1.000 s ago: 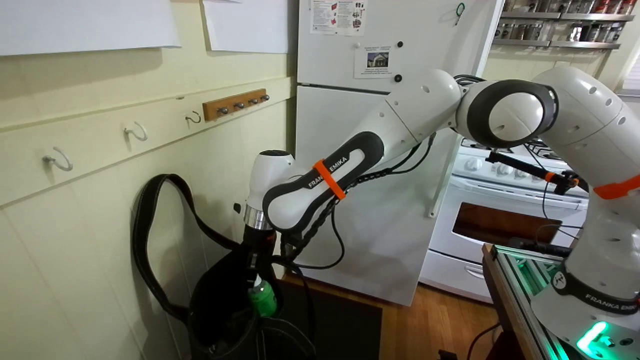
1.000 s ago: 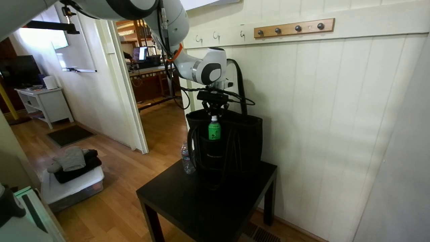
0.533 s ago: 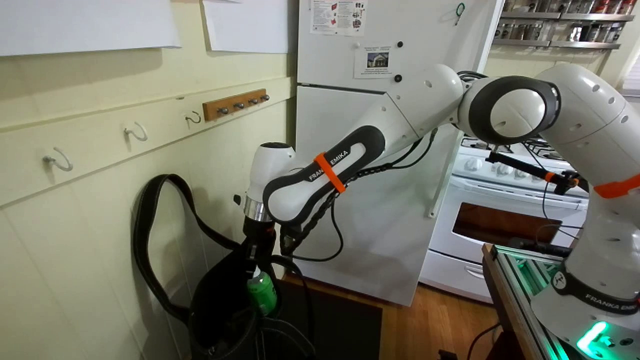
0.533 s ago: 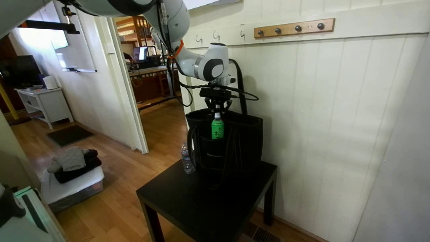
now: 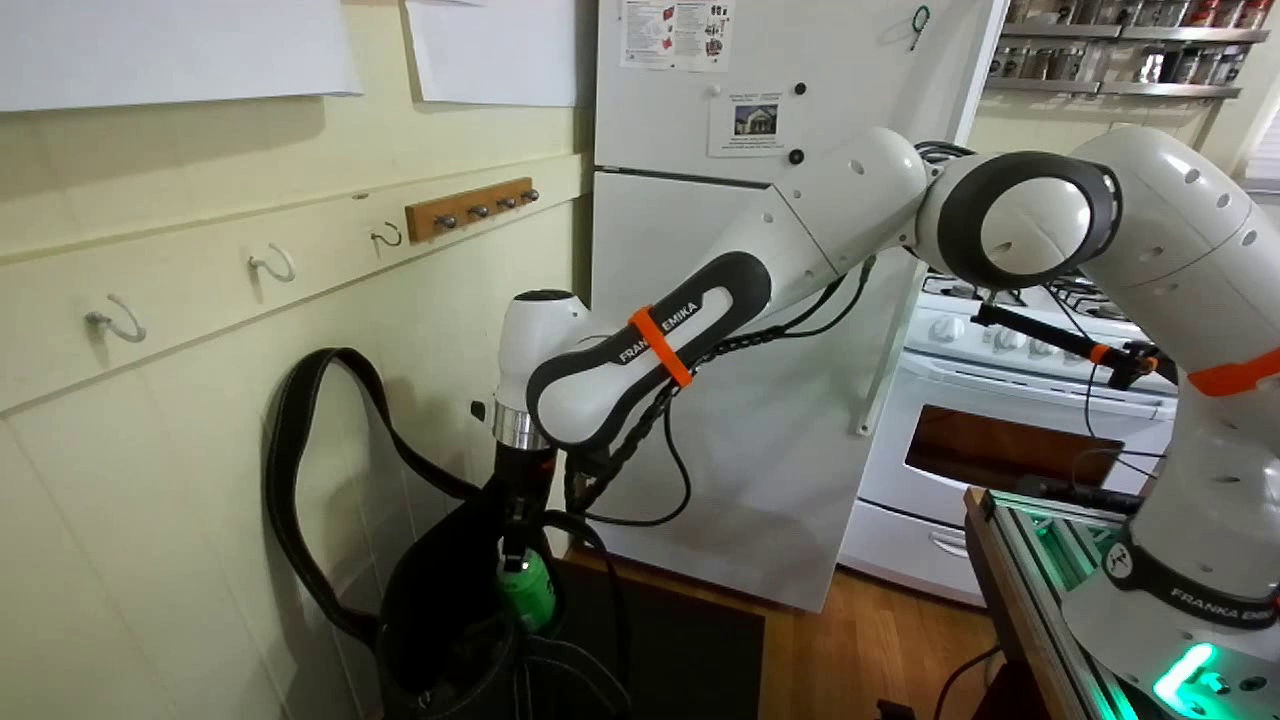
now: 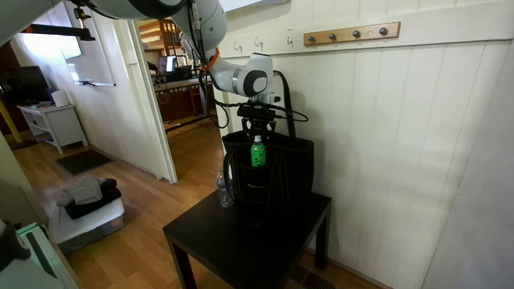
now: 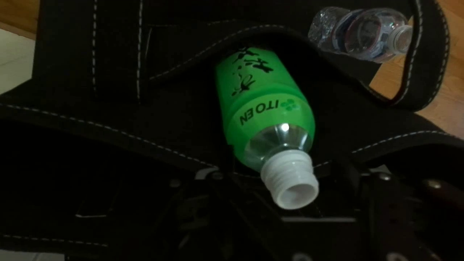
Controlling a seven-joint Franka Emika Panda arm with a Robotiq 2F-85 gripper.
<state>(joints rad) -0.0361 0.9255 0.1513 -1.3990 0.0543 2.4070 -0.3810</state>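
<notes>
A green-labelled bottle with an uncapped white neck leans out of the front pocket of a black tote bag. In the wrist view my gripper stands open over the bag's mouth. Its dark fingers are spread to either side of the bottle neck, with gaps between neck and fingers. From outside, the gripper hangs right behind and above the bottle top. An exterior view shows the gripper overlapping the bottle's upper end. The bag's inside is too dark to make out.
The bag stands on a black side table, with a clear plastic bottle beside it. Its strap rises against the wall. Hooks line that wall, and a white fridge stands nearby.
The jaws have spread from nearly closed. A small light-coloured thing between the fingertips half a second ago no longer shows there. The arm rose slightly, then sank a little; the bottle top swayed.
</notes>
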